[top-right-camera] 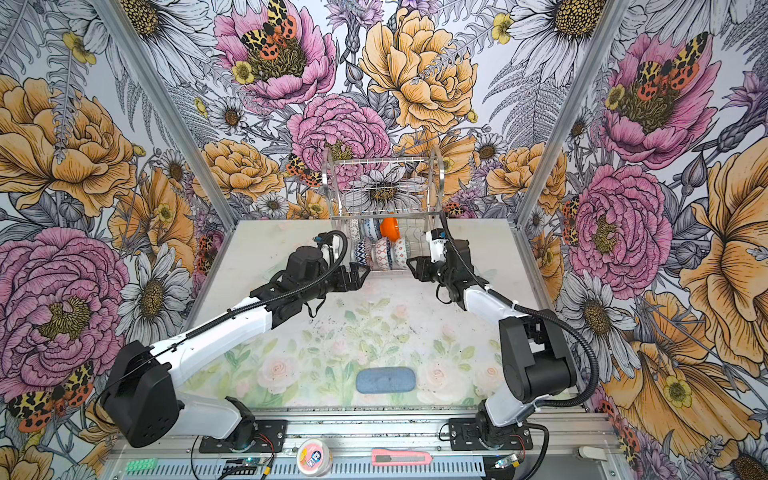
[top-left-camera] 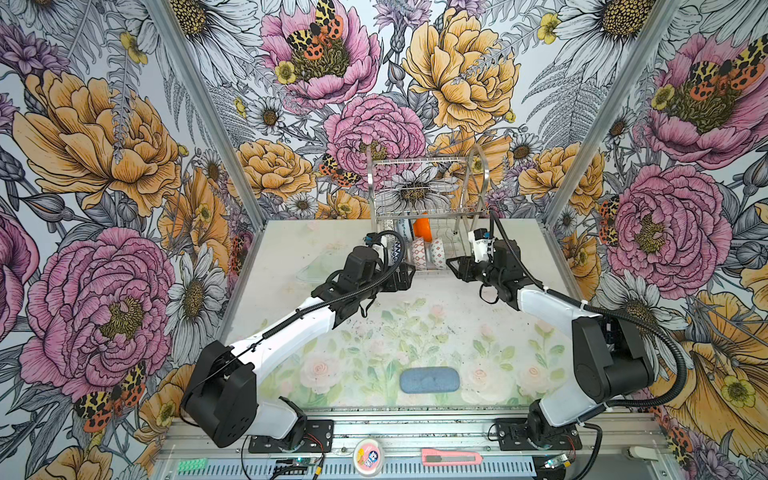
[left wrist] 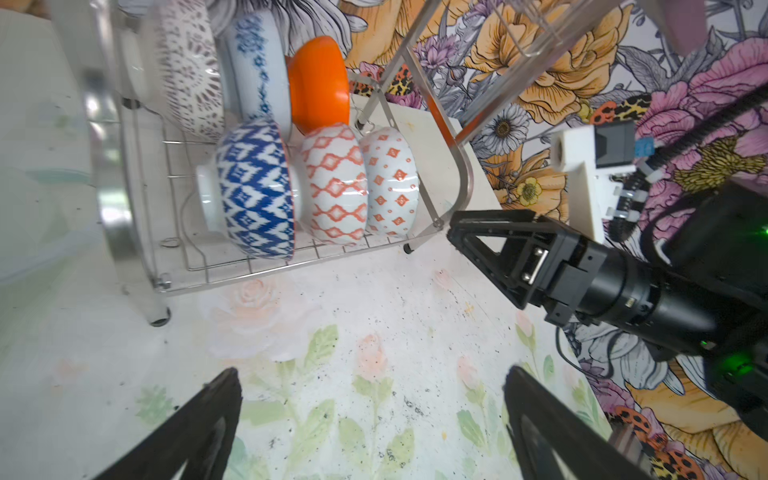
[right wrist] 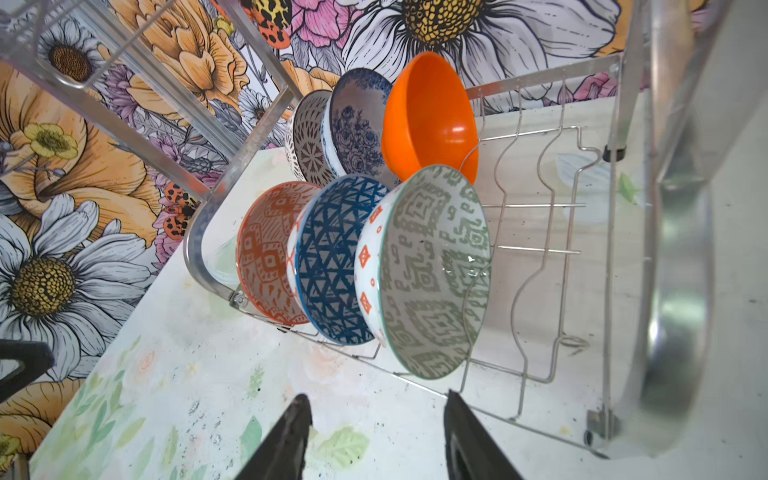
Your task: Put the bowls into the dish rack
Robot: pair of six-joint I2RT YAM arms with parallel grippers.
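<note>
The silver wire dish rack (top-left-camera: 415, 162) (top-right-camera: 386, 160) stands at the back of the table. Several bowls stand on edge in its lower tier. The front row holds the grey-green patterned bowl (right wrist: 436, 270), the dark-blue triangle bowl (right wrist: 332, 257) and the orange-white geometric bowl (right wrist: 266, 249). Behind them are the plain orange bowl (right wrist: 428, 116), the blue floral bowl (right wrist: 357, 124) and the black-and-white lattice bowl (right wrist: 309, 137). My left gripper (left wrist: 372, 374) (top-left-camera: 405, 275) hangs open and empty before the rack's left end. My right gripper (right wrist: 377, 397) (top-left-camera: 455, 265) is open and empty just in front of the grey-green bowl.
A flat blue-grey pad (top-left-camera: 430, 379) lies near the table's front edge. A pink box cutter (top-left-camera: 451, 458) and a round pink tub (top-left-camera: 368, 455) lie on the front rail. Patterned walls enclose three sides.
</note>
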